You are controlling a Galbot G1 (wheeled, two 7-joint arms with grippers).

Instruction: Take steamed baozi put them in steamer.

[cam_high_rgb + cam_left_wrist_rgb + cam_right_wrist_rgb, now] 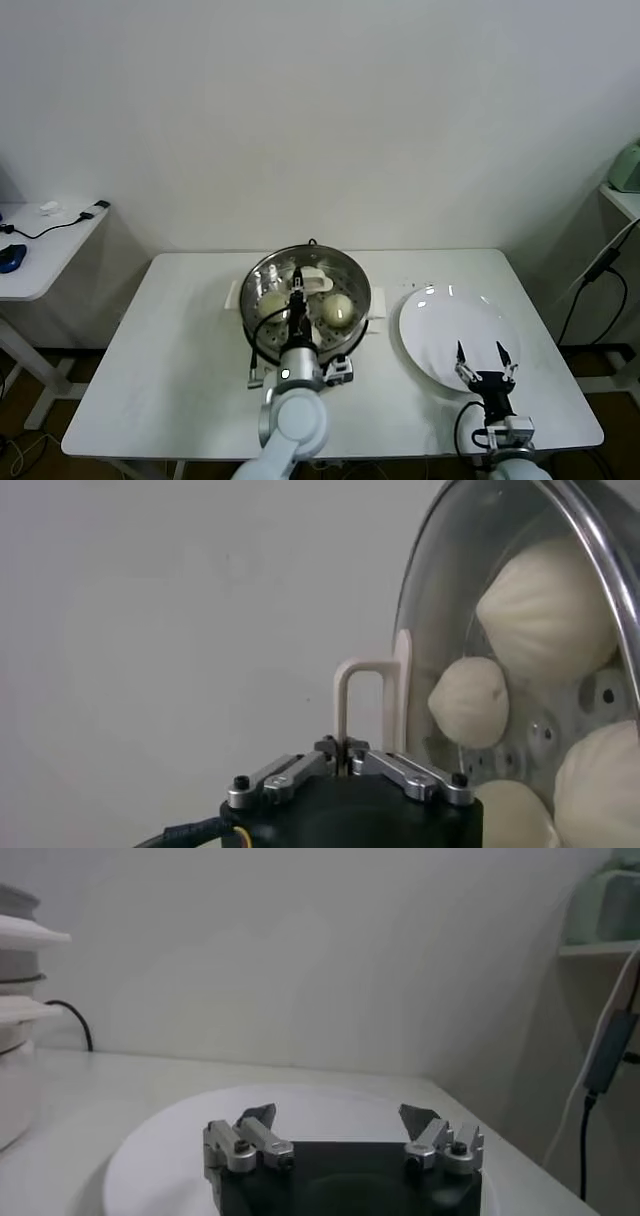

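The steamer [258, 285] stands at the table's middle on its white base, with cream-white baozi [338, 308] inside. A round glass lid [330, 272] sits over it. My left gripper [297, 287] is above the pot, shut on the lid's white handle [312, 279]. In the left wrist view the gripper [345, 748] pinches the white handle loop [360, 685], and several baozi [470, 702] show through the glass lid [440, 590]. My right gripper [487, 362] is open and empty over the white plate [440, 315]; it also shows in the right wrist view [338, 1116].
The white plate [180, 1138] is bare, right of the steamer. The steamer's white base [15, 1048] shows in the right wrist view. A side table [40, 245] with cables stands at far left. A shelf [622, 195] and hanging cable are at far right.
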